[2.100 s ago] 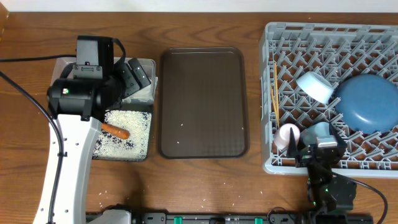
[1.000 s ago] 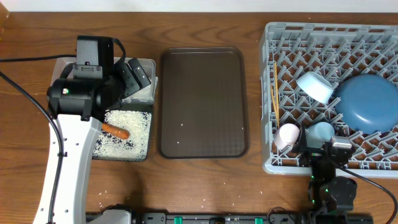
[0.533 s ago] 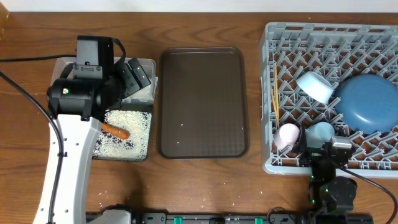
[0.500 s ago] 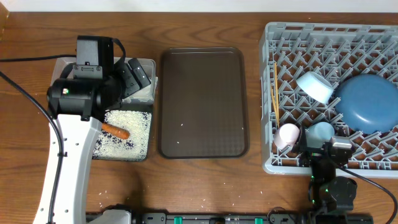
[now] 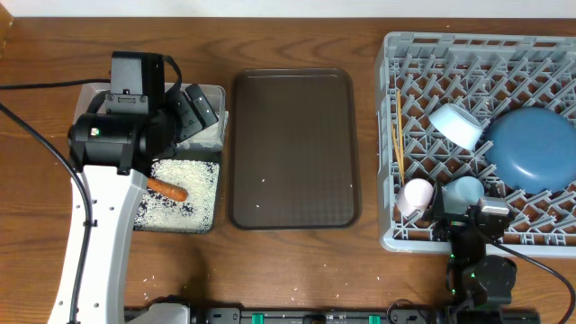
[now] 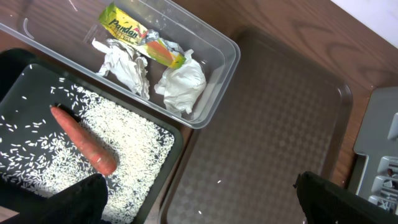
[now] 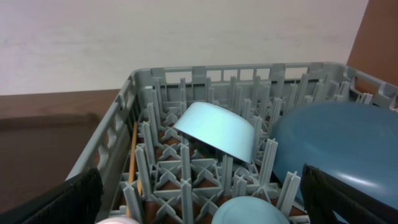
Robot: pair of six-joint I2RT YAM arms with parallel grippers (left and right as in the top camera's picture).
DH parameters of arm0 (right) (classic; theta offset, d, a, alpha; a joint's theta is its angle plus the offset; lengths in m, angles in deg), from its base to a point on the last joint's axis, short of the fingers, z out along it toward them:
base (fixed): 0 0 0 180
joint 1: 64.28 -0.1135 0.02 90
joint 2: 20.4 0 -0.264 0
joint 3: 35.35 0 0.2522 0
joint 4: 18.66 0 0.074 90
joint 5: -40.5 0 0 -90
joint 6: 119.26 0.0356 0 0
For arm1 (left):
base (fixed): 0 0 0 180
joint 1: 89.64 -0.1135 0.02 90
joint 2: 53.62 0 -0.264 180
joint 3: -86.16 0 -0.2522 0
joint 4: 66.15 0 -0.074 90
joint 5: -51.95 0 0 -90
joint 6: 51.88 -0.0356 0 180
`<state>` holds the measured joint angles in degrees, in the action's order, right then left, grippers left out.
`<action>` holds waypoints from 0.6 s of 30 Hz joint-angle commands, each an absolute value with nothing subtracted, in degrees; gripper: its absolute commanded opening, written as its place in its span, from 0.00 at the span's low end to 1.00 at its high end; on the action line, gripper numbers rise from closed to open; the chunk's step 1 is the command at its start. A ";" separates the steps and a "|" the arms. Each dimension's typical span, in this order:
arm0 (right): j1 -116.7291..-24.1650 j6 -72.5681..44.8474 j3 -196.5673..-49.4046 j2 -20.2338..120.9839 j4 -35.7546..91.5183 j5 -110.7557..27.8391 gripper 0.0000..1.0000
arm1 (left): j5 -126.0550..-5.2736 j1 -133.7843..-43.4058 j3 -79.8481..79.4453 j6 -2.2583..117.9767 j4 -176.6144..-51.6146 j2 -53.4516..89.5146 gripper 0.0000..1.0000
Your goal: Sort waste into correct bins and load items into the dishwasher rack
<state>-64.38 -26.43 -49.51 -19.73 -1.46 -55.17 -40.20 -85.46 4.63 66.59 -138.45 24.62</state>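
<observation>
Left gripper (image 6: 199, 186) wide open, empty; carrot (image 6: 84, 146) lies diagonal, near end just ahead of one finger (image 6: 62, 202). Right gripper (image 7: 200, 186) also wide open, empty; chopsticks (image 7: 132, 162) point straight away from it.

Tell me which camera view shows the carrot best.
The left wrist view: the carrot lies large and whole on the rice in the black tray. The overhead view shows it small, beside the left arm. The right wrist view shows the rack, not the carrot.

Even bright light, soft shadows, mild glare on clear tub (image 6: 214, 93), wrist cam bottom corners dark & blurry
</observation>
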 commanded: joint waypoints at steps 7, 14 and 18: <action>-65.21 -25.44 -49.40 -20.12 -1.37 -55.94 0.99 | -39.28 -85.61 3.36 66.22 -138.82 20.84 0.99; -65.21 -25.44 -49.40 -20.12 -1.37 -55.94 0.99 | -39.26 -85.61 -2.96 66.22 -138.82 5.15 0.99; -65.21 -25.44 -49.40 -20.12 -1.37 -55.94 0.99 | -39.28 -85.61 -10.32 66.22 -138.82 -6.83 0.99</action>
